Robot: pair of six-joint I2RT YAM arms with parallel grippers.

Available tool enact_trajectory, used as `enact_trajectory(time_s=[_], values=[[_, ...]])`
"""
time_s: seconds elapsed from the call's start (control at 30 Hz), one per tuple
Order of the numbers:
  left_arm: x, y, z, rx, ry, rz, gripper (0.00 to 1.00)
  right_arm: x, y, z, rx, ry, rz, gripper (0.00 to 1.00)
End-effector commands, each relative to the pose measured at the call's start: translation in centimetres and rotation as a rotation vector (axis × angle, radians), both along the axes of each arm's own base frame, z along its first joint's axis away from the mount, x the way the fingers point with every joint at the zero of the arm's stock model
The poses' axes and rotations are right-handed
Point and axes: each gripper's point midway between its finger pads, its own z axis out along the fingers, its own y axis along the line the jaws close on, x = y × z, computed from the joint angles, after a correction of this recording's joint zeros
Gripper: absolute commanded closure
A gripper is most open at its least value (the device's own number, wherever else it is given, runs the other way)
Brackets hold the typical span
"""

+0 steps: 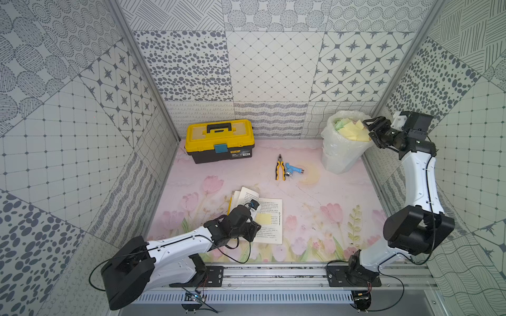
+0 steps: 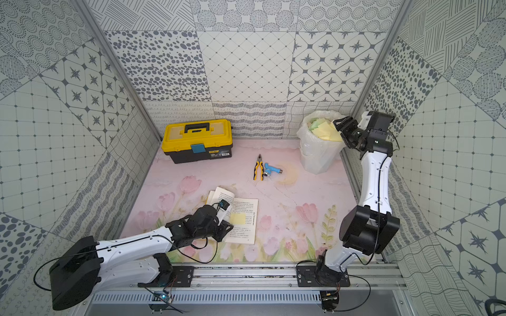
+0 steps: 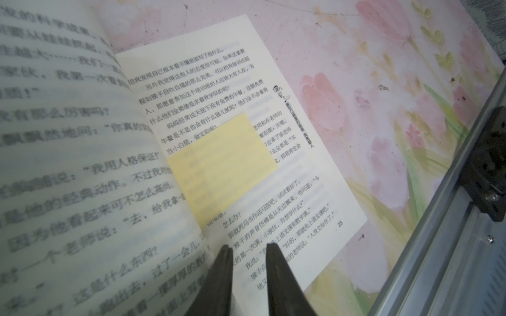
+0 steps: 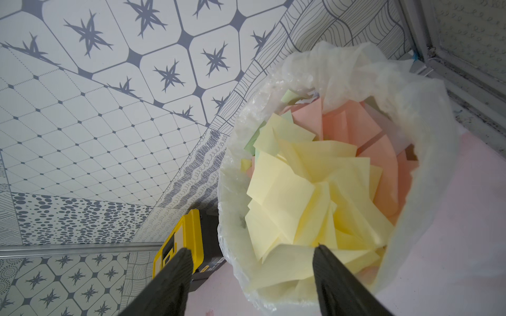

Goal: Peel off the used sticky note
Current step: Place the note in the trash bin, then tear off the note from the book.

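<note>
Sticky note (image 3: 221, 167), yellow, lies flat on the right page of the open book (image 3: 301, 191), close to the spine. Your left gripper (image 3: 249, 247) is over that page, jaws narrow, nothing between them. Your right gripper (image 4: 252, 254) hangs wide and empty over the lined bin (image 4: 427, 136) of discarded notes.

The left tool (image 3: 249, 247) sits low, jaws barely apart. The right tool (image 4: 252, 250) is held high and far forward, jaws wide.
</note>
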Motion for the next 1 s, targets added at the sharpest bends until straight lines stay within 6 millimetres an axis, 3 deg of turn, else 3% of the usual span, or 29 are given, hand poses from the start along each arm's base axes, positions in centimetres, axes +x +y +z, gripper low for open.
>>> enact_trajectory(time_s=[0.0,0.2,0.47,0.7,0.97], values=[[-0.1,0.4,-0.2,0.026,0.01,0.016,0.75,1.8,-0.4,1.6,0.009,-0.026,0.017,0.27],[-0.1,0.5,-0.1,0.028,0.008,0.023,0.75,3.7,0.0,2.0,0.005,0.007,0.049,0.27],[-0.3,1.0,0.0,0.024,0.017,0.05,0.75,1.2,2.1,4.7,-0.053,-0.044,0.067,0.25],[-0.7,1.7,-0.4,0.048,0.068,0.095,0.76,-2.5,7.1,6.6,-0.107,-0.11,0.132,0.22],[-0.4,3.2,-1.5,0.122,0.106,0.184,0.77,-7.3,14.8,3.7,-0.088,-0.128,0.294,0.22]])
